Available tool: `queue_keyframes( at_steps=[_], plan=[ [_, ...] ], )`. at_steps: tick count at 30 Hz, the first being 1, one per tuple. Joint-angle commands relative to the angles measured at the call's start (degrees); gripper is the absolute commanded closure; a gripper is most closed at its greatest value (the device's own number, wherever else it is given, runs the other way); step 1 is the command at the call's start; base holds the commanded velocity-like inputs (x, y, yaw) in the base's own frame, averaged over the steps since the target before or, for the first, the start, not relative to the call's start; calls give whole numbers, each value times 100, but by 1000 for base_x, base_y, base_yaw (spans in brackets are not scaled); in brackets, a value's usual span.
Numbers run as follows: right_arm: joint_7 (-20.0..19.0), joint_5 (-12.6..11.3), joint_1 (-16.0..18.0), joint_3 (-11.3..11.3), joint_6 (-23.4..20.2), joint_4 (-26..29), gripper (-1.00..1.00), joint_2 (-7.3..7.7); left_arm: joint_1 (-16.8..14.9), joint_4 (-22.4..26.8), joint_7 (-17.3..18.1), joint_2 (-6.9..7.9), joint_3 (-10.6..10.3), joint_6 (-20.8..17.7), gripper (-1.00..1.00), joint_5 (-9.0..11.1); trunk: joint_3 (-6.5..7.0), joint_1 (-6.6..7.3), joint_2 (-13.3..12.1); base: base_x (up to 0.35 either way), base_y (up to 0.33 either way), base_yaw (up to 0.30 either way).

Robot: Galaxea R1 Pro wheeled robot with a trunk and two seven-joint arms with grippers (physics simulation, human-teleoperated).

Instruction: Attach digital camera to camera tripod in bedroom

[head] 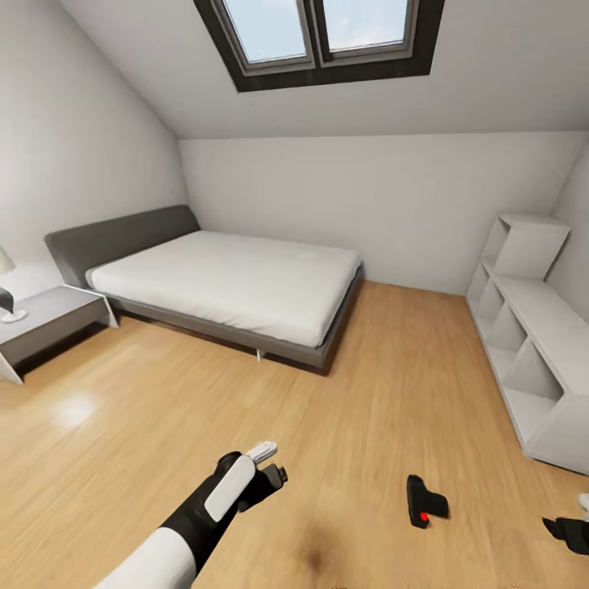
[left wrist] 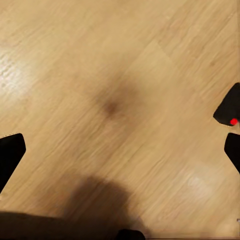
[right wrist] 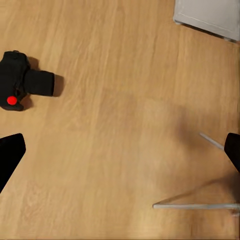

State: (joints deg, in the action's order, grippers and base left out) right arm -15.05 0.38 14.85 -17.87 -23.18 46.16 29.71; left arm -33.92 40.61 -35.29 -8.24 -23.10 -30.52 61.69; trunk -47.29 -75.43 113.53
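Note:
The digital camera (head: 425,501) lies on the light wood floor, small and black with a red button on top, between my two arms. My left gripper (head: 274,474) hangs over bare floor to the camera's left; in the left wrist view its fingers (left wrist: 10,155) stand wide apart, open and empty, with the camera (left wrist: 230,107) at the picture's edge. The right gripper (head: 566,532) sits at the lower right corner. In its wrist view it is open and the camera (right wrist: 25,85) lies off to one side. Two thin silver legs of the camera tripod (right wrist: 195,205) cross the floor there.
A grey-framed bed (head: 237,286) with a white mattress stands at the back left, and beside it a nightstand (head: 49,323) carries a lamp. A pale cube shelf (head: 528,343) runs along the right wall; its corner (right wrist: 207,15) shows near the right gripper. Skylight windows sit overhead.

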Motion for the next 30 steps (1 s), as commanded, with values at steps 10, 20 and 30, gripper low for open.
queue_keyframes(
  at_steps=[10, 20, 30],
  plan=[
    [-34, 27, -7, -5, 144, -15, -100, -23, 215, 2, 8, 25, -357, 157, -100, -386, -20, 1, 3, 28, 111, -257],
    [-106, 68, -8, -6, 170, -19, -100, -26, 243, -1, 20, 32, -425, 196, -100, -453, -41, 1, 3, 93, 295, -257],
    [-233, 166, -19, -4, 168, -25, -100, -28, 246, -59, 23, 33, -423, 204, -100, -460, -64, 1, 3, 109, 314, -257]
  ],
)
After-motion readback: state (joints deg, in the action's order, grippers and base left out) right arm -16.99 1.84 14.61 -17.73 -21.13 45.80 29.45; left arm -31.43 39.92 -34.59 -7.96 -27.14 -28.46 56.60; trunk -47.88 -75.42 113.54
